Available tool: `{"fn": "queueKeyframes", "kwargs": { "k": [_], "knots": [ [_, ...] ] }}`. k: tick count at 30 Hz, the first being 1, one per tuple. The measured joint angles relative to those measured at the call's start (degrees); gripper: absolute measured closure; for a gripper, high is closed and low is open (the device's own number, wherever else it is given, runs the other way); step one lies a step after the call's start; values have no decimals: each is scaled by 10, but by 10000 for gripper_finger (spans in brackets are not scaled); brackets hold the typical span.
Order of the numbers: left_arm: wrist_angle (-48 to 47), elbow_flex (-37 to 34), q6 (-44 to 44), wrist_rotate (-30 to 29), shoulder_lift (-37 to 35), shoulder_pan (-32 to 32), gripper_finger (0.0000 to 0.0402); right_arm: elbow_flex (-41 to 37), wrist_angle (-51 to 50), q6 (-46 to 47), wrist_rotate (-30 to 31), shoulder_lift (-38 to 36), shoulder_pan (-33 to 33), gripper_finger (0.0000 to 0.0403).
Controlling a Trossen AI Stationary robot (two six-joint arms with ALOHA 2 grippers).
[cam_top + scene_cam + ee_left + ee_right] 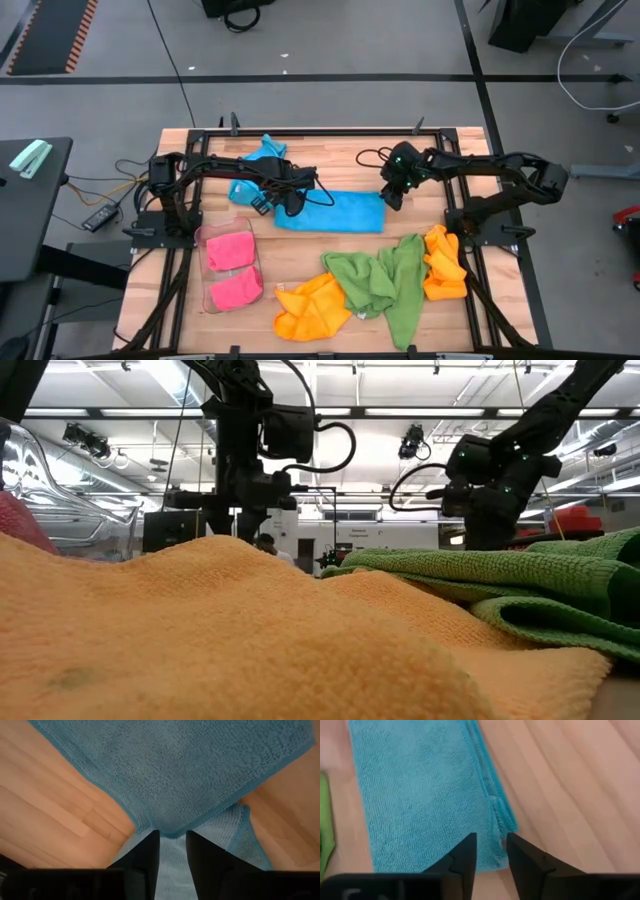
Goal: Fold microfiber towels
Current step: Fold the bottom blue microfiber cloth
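A sky-blue microfiber towel (335, 212) lies folded into a long strip at the table's middle. My left gripper (288, 204) is at its left end, part open around a corner (172, 831). My right gripper (393, 196) is at its right end, closing on the edge by the far right corner (495, 827). In the low view an orange towel (200, 630) hides my left fingertips and a green one my right. One more blue towel lies bunched at the far left. My left gripper has the towel's pointed corner (172, 831) between its two fingers (150, 851), coming steeply from above. A paler blue layer (220, 830) shows under that corner. The towel lies flat on the table, slack. My right gripper has the towel's folded edge next to its corner (496, 851) between its two fingers (466, 855), slanting down from the table's right. Several layers show at that edge. The towel lies flat on the wood there.
A clear plastic tray (205, 290) at the near left holds two pink towels (230, 250). Orange towels (312, 306) (443, 262) and green ones (385, 278) lie heaped along the near edge. Bare wood shows on the far side of the blue strip.
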Motion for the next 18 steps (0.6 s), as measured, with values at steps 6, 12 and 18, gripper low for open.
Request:
{"fn": "queueKeyframes", "kwargs": {
  "k": [6, 12, 18],
  "knots": [
    [-2, 0, 0, -1, 0, 0, 304, 0, -24, -10, 31, 0, 13, 348],
    [-2, 0, -2, -1, 0, 0, 310, 0, -22, -29, 68, 0, 16, 359],
    [-1, 0, -12, -1, 0, 0, 316, 0, 7, -60, 74, 0, 16, 327]
  ]
}}
